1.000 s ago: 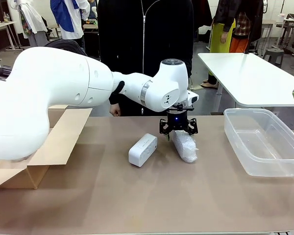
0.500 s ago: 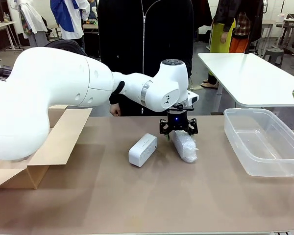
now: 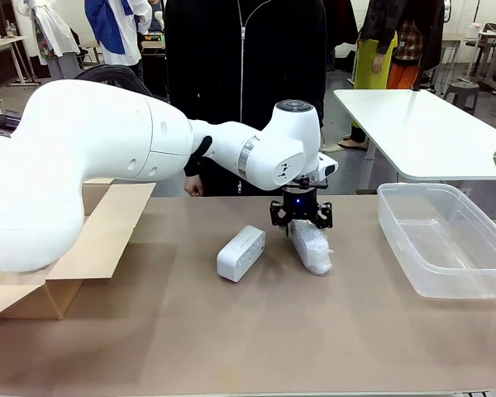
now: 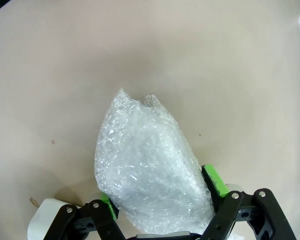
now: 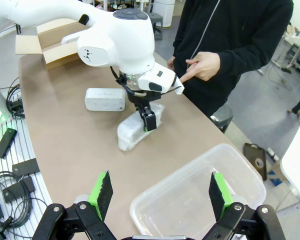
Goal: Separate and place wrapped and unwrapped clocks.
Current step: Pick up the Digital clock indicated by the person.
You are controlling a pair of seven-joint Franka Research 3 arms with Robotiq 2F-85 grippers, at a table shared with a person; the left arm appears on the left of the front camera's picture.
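Left gripper (image 3: 302, 225) clamps wrapped clock (image 3: 312, 248) on table (image 3: 231, 331).
Green pads (image 4: 216, 181) press both sides of its bubble wrap; unwrapped clock (image 3: 240, 253) lies just beside, toward cardboard box (image 3: 83, 248). Right gripper (image 5: 157, 192) hangs wide open, empty, above clear bin (image 3: 397, 223).

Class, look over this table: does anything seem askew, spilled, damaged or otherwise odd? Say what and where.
Nothing stands out. The wrapped clock lies mid-table, pinched by the left gripper, its wrap intact. The bare clock lies beside it, apart and undamaged. The tub stands upright, and nothing is spilled.
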